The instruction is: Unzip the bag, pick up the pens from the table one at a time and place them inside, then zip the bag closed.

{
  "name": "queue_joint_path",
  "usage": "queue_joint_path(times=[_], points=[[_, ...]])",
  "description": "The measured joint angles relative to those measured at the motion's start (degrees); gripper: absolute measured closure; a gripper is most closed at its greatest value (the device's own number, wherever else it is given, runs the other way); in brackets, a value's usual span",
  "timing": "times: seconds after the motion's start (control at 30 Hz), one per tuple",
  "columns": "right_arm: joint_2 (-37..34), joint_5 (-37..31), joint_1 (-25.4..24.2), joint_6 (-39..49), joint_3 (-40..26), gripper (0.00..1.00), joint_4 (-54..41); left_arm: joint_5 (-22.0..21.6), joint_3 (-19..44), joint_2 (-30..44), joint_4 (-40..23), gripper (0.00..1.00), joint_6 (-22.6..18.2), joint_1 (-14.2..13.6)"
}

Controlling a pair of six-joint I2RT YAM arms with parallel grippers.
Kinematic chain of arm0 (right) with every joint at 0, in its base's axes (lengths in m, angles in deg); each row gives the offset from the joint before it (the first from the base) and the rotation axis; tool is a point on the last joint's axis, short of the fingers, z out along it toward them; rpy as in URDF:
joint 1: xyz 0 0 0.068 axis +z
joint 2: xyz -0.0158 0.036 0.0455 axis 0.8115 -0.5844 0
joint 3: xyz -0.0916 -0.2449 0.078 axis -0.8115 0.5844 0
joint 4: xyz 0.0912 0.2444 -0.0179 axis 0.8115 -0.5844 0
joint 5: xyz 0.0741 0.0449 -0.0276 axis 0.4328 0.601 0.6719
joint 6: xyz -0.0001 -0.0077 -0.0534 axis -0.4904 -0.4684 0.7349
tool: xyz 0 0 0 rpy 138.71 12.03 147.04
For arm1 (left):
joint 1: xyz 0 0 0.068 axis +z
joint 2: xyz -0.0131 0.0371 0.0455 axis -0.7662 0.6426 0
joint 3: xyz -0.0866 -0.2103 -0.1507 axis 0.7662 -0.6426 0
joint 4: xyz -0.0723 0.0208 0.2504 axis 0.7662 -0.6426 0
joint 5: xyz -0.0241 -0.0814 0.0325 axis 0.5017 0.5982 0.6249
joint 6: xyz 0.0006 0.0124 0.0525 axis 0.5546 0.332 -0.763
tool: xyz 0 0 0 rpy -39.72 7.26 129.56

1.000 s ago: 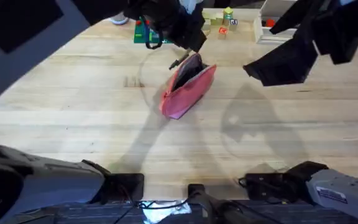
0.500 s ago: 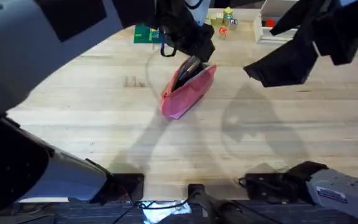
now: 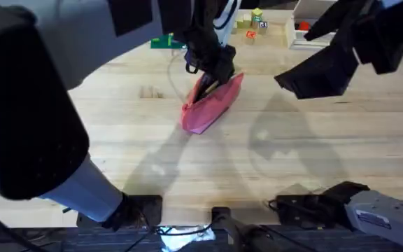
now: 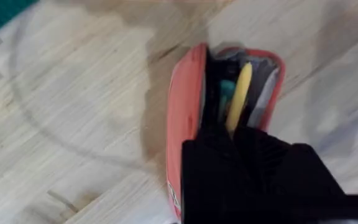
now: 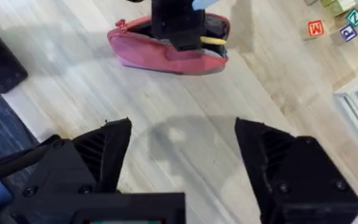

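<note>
1. My left end effector (image 3: 212, 64) sits directly over the open mouth of the soft pink fabric pencil pouch (image 3: 212, 105), in the upper centre of the overhead frame. In the left wrist frame its black fingers (image 4: 253, 168) overlap the near part of the opening.

2. The pouch lies on the pale wooden plank tabletop (image 3: 117, 133). Its long axis runs diagonally, from the lower left near the frame centre to the upper right under my left end effector. The zip is open and the dark lining is exposed.

3. A tan-yellow slim pen (image 4: 238, 96) lies inside the pouch, parallel to the pouch's long axis. One end is hidden behind my left fingers. I cannot tell whether those fingers grip the pen or have let it go.

4. My right end effector (image 5: 182, 155) is spread wide and carries nothing. It hangs high over bare tabletop, well apart from the pouch, which lies toward the upper centre of the right wrist frame (image 5: 166, 53).

5. Judgement: the left arm is the nearer one. The next move depends on keeping the left end effector in line with the diagonal opening, so the pen drops along the pouch and not across its rim.

6. The thin black pen cannot be made out with certainty.
</note>
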Motion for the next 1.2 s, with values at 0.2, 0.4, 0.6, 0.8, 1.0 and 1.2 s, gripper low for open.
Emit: queue_joint_path(times=[0.2,0.4,0.6,0.8,1.0,1.2], points=[[0.0,0.0,0.0,0.0,0.0,0.005,-0.33,-3.02,0.0,0.34,-5.58,0.957,-1.45,0.0],[0.0,0.0,0.0,0.0,0.0,0.006,-0.33,-4.99,0.0,0.33,-7.4,0.957,-2.67,0.0],[0.0,0.0,0.0,0.0,0.0,0.005,-0.33,-5.12,0.0,0.33,-7.18,0.957,-2.71,0.0],[0.0,0.0,0.0,0.0,0.0,0.005,-0.33,-5.31,0.0,0.34,-6.81,0.77,-3.12,0.0],[0.0,0.0,-0.01,0.0,0.0,0.005,-0.33,-4.55,0.0,0.33,-5.97,0.017,-2.92,-0.13],[0.0,0.0,0.0,0.0,0.0,0.005,-0.33,-4.31,0.0,0.35,-5.95,0.008,-2.93,-0.26]])
